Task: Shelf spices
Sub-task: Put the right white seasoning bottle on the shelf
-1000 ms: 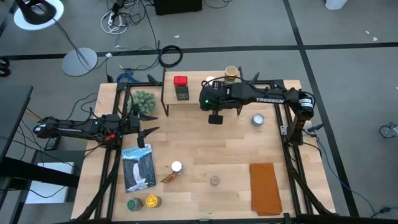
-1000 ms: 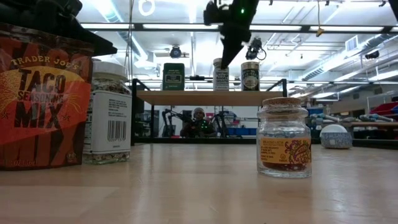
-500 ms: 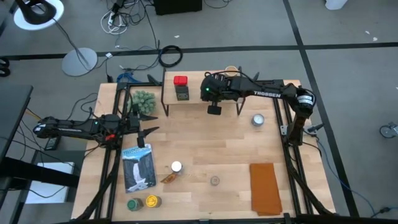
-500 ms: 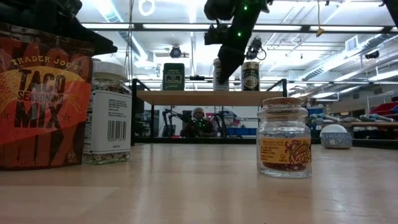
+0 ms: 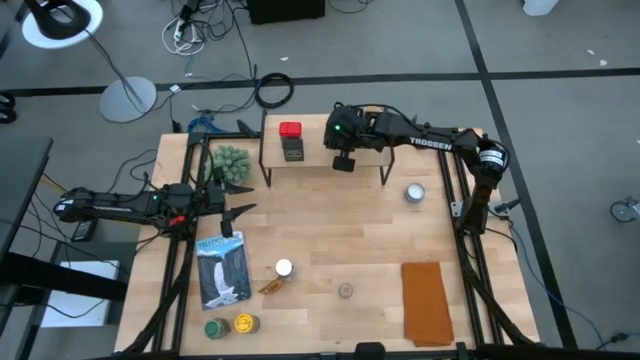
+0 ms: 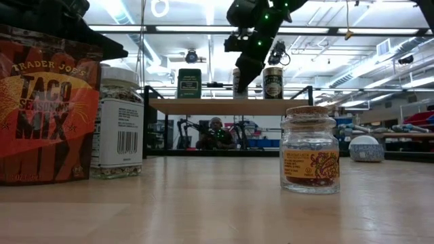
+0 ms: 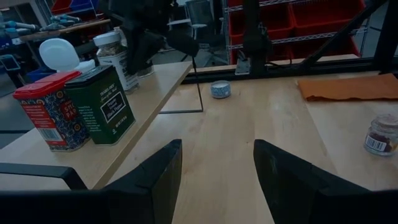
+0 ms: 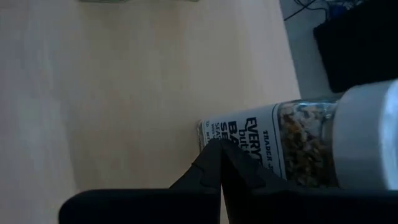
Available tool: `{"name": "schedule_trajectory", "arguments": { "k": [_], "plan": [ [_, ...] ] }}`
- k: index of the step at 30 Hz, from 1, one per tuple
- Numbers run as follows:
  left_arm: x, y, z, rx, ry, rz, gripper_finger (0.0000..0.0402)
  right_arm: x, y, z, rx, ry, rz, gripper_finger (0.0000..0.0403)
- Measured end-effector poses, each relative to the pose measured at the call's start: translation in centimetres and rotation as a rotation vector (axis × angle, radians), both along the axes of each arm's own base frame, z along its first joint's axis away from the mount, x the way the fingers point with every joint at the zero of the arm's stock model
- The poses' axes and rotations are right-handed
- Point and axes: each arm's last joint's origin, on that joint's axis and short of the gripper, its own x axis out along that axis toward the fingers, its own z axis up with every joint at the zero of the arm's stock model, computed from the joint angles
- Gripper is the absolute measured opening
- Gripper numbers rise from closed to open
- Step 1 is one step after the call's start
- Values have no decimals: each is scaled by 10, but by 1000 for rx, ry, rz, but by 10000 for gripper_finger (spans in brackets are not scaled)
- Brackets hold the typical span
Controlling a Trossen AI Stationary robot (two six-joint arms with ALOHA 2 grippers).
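Right gripper (image 5: 343, 163), fingers pinched shut and empty, noses against the seasoning jar (image 8: 298, 146) standing on the shelf (image 5: 318, 160), apparently nudging it into line; left gripper (image 5: 240, 212) waits half-open, empty.

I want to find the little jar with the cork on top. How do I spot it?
Start at the wooden table and look at its open middle, away from the shelf. The cork-topped jar stands alone there: small clear glass, red spice inside, an orange label. Its neighbours, the taco seasoning packet and the white-lidded jar, are taller.
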Motion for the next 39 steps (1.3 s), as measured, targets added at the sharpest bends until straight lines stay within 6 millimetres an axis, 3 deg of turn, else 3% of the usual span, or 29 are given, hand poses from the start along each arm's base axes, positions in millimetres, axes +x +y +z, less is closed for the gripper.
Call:
{"name": "schedule_trajectory", "arguments": {
  "k": [11,39],
  "plan": [
    [0,0,0,1,1,0,204,-9,-19,0,16,0,-25,0],
    [0,0,0,24,7,-2,204,-1,-16,4,-22,-54,0,0]
  ]
}}
